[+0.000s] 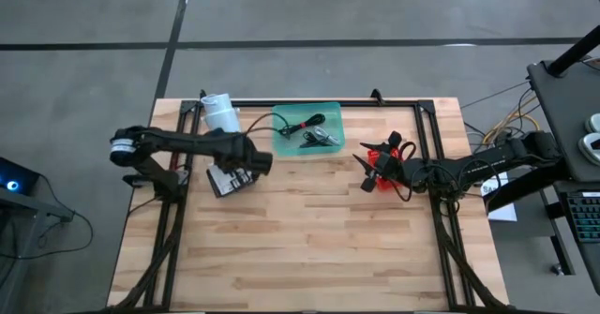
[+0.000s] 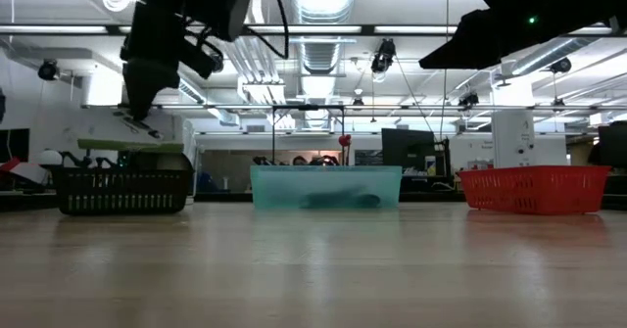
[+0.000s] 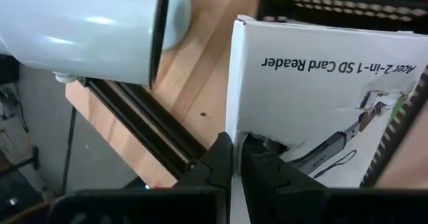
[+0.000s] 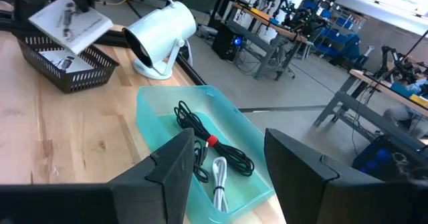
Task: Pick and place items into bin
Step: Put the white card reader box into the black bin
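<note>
My left gripper (image 3: 237, 142) is shut on a flat white packet with black print (image 3: 321, 97) and holds it above a black mesh basket (image 2: 122, 189) near the table's left side. In the right wrist view that basket (image 4: 63, 73) has another white packet (image 4: 61, 62) lying in it. The teal bin (image 1: 307, 131) at the far middle holds a thin black cable (image 4: 207, 140) and a silvery-white cord (image 4: 219, 177). My right gripper (image 4: 224, 147) is open and hovers to the right of the bin, touching nothing. My left gripper pinches the white packet by its edge near one corner (image 3: 235, 127) between its two fingers. The packet (image 2: 127, 127) is lifted clear and lies roughly flat, slightly tilted, above the black basket.
A white cylindrical lamp on a foot (image 1: 220, 112) stands at the far left beside the bin. A red mesh basket (image 1: 386, 155) sits under my right arm. A black frame (image 1: 427, 145) runs along the table's sides. The near half of the wooden table (image 1: 309, 248) is bare.
</note>
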`<state>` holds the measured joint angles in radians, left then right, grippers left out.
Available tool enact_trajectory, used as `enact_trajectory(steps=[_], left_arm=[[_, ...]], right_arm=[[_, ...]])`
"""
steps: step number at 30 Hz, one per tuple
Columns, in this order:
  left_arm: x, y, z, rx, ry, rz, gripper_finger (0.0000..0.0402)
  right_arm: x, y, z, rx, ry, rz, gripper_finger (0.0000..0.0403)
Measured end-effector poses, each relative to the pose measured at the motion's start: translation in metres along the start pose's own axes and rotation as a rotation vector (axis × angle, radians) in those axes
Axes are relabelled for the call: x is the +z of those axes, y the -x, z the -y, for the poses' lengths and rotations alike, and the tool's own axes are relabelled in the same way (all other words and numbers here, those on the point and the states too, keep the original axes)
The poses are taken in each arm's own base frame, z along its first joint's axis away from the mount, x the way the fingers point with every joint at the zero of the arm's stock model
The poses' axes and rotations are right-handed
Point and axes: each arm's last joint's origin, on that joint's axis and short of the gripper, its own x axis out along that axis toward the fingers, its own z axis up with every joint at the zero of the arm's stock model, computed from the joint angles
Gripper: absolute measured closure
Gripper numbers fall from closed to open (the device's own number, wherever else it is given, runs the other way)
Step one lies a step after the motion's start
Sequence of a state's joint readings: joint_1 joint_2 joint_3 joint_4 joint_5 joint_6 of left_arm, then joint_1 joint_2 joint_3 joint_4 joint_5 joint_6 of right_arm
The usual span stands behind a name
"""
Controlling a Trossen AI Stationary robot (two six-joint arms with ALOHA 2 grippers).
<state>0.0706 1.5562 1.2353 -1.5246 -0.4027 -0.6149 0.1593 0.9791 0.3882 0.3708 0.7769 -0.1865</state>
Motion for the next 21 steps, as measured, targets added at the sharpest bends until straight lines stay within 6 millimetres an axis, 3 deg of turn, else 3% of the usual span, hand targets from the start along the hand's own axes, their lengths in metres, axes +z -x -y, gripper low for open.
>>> enact_trajectory(steps=[9,21], left_arm=[[0.013,-0.014,-0.005,-0.037,0.003,0.019,0.04],[0.006,-0.028,0.0,-0.065,-0.016,-0.053,0.04]], right_arm=[[-0.002,0.0,0.0,0.003,0.016,-0.017,0.0234],[-0.002,0.0,0.0,0.003,0.014,-0.017,0.0234]])
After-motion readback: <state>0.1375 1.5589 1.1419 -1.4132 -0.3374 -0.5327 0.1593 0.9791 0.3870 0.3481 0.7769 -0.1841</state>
